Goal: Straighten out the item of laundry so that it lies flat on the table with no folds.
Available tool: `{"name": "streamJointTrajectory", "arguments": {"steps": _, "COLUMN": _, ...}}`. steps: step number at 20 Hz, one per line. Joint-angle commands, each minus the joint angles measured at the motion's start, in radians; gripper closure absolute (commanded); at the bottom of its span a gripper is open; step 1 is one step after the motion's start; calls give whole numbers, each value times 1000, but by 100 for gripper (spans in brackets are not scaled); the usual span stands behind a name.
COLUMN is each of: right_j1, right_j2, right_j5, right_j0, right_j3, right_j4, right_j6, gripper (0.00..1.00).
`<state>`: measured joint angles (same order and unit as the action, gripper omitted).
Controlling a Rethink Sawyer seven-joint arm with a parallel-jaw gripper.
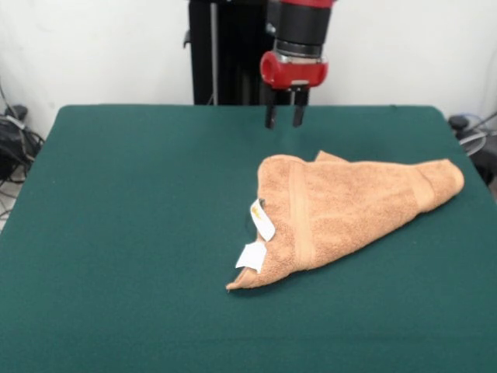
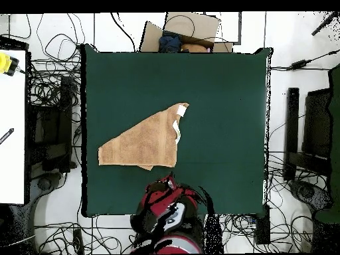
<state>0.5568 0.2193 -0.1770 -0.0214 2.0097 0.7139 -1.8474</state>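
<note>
Towel cloth is seen lying on the green counter, folded over into a three-cornered shape. Two white tags stick out at one edge, and a woven band runs beside them. From above, the towel is seen toward the robot's side of the counter, with one long slanted edge where the cloth is doubled. It can be judged that the job is not done yet, because a fold is there and part of the towel is hidden under itself.

The tool is held up in the air behind the towel, not touching it. Its two black fingers are wide open, and nothing is gripped between them. It is likely kept high so that the cloth is not bumped.

No box, bowl or basket is seen on the counter, so nothing is held inside anything.
</note>
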Motion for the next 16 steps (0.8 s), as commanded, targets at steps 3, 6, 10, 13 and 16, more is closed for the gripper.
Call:
{"name": "streamJointTrajectory", "arguments": {"steps": 3, "right_j1": -138, "right_j2": 99, "right_j5": -175, "right_j0": -173, "right_j3": -149, "right_j4": -69, "right_j6": -52, "gripper": 0}}
{"name": "streamJointTrajectory", "arguments": {"steps": 6, "right_j1": -153, "right_j2": 102, "right_j5": -181, "right_j0": -194, "right_j3": -159, "right_j4": -77, "right_j6": -58, "gripper": 0}}
{"name": "streamJointTrajectory", "arguments": {"steps": 10, "right_j1": -204, "right_j2": 129, "right_j5": -228, "right_j0": -233, "right_j3": -158, "right_j4": -129, "right_j6": -78, "gripper": 0}}
{"name": "streamJointTrajectory", "arguments": {"steps": 13, "right_j1": -229, "right_j2": 165, "right_j5": -270, "right_j0": -268, "right_j3": -151, "right_j4": -186, "right_j6": -86, "gripper": 0}}
{"name": "streamJointTrajectory", "arguments": {"steps": 16, "right_j1": -234, "right_j2": 186, "right_j5": -293, "right_j0": -284, "right_j3": -142, "right_j4": -215, "right_j6": -82, "gripper": 0}}
